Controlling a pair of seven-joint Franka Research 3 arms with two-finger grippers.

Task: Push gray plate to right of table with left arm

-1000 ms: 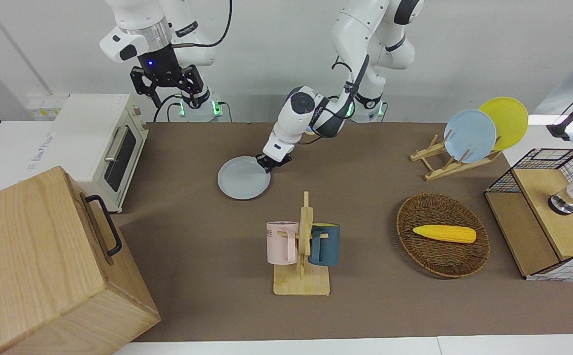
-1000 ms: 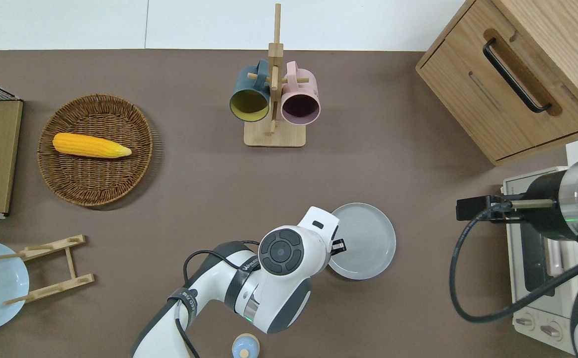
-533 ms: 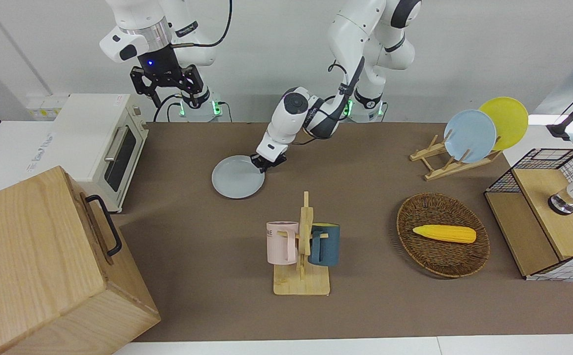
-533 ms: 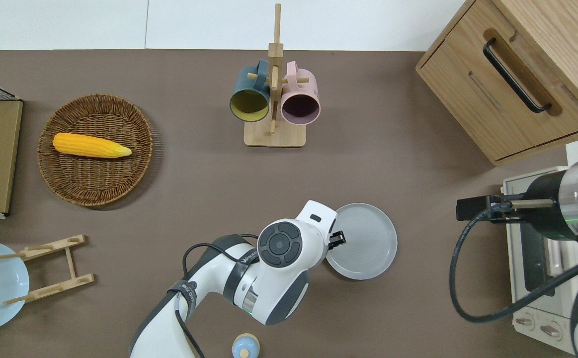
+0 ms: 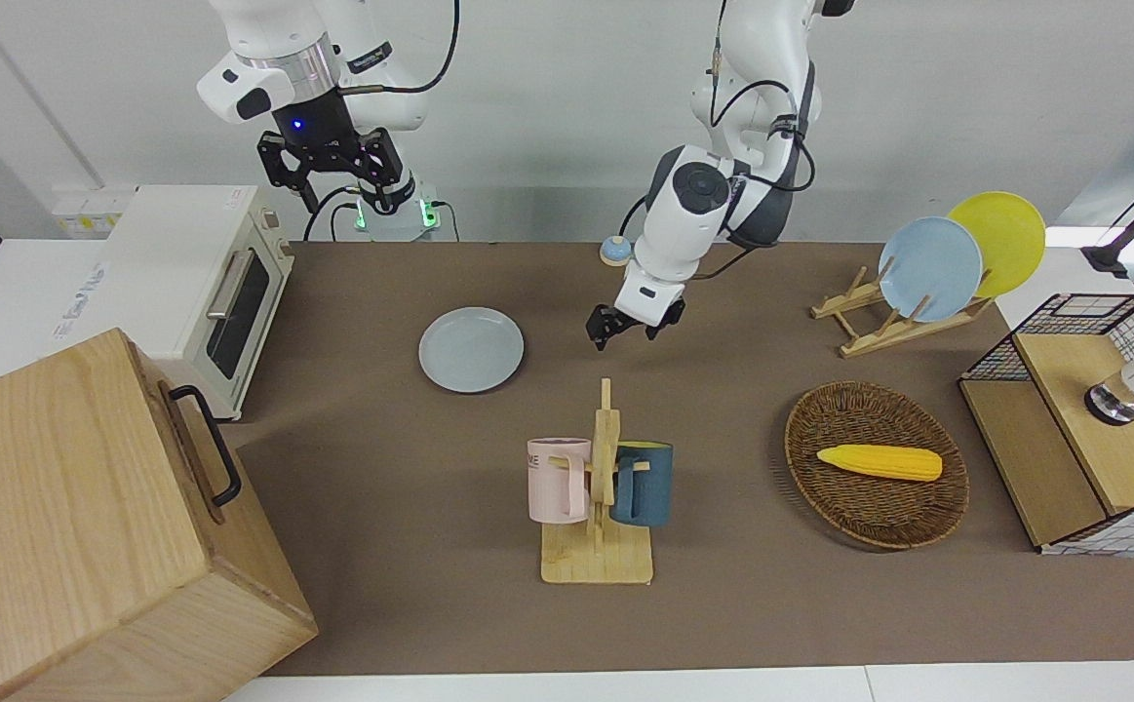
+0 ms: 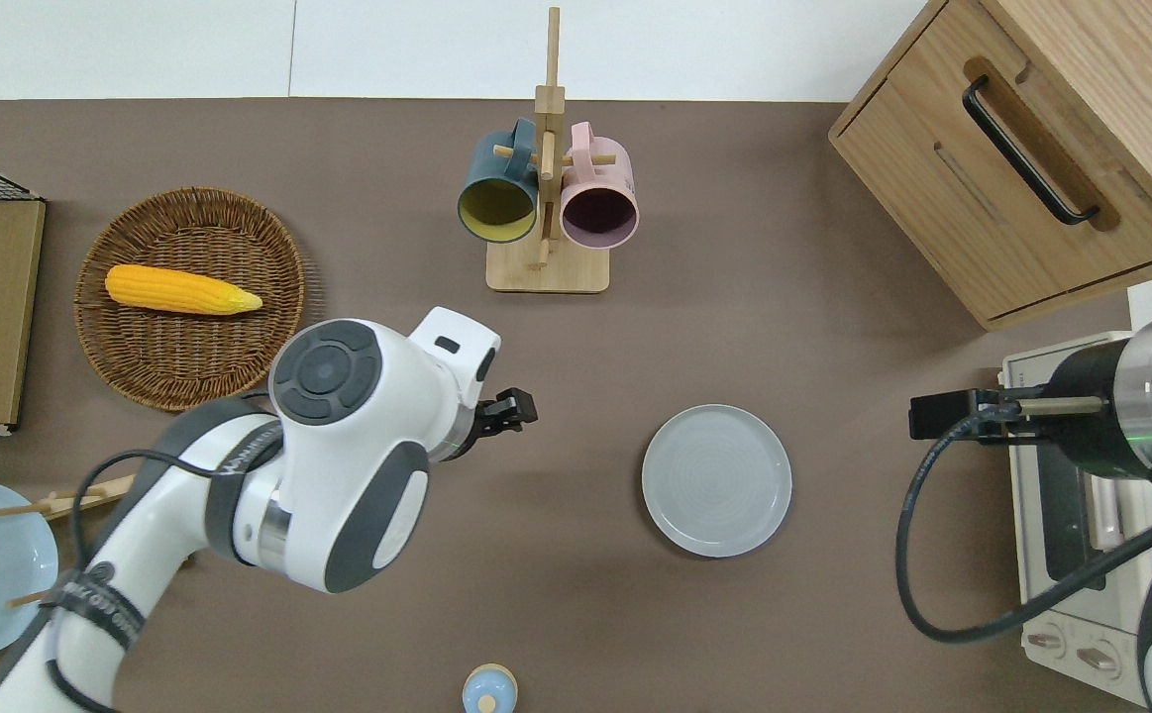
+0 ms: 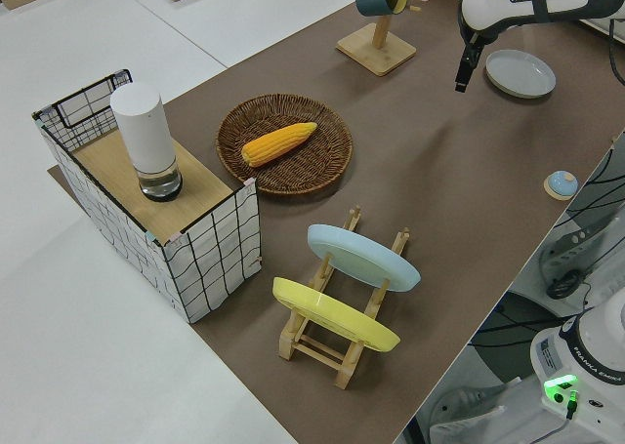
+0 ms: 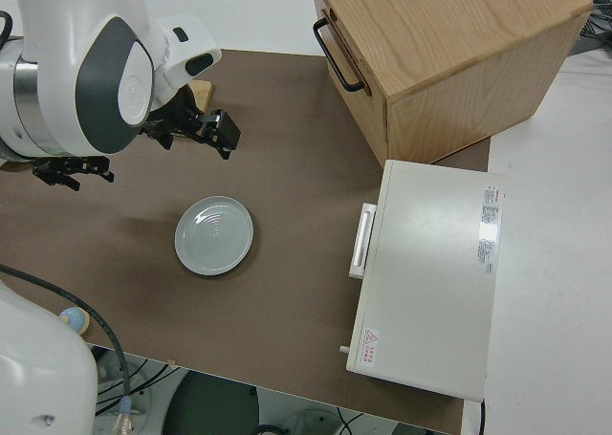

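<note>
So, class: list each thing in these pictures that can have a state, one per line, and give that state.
gray plate: flat on the table, nothing touching it.
left tool: raised, apart from the plate, holding nothing.
right arm: parked.
toaster oven: door shut.
wooden cabinet: drawer shut.
pink mug: hung on the rack.
blue mug: hung on the rack.

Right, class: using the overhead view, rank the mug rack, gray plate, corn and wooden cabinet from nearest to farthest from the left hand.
From the left hand:
1. Mug rack, farther from the robots.
2. Gray plate, toward the right arm's end.
3. Corn, in the basket, toward the left arm's end.
4. Wooden cabinet, at the right arm's end.
</note>
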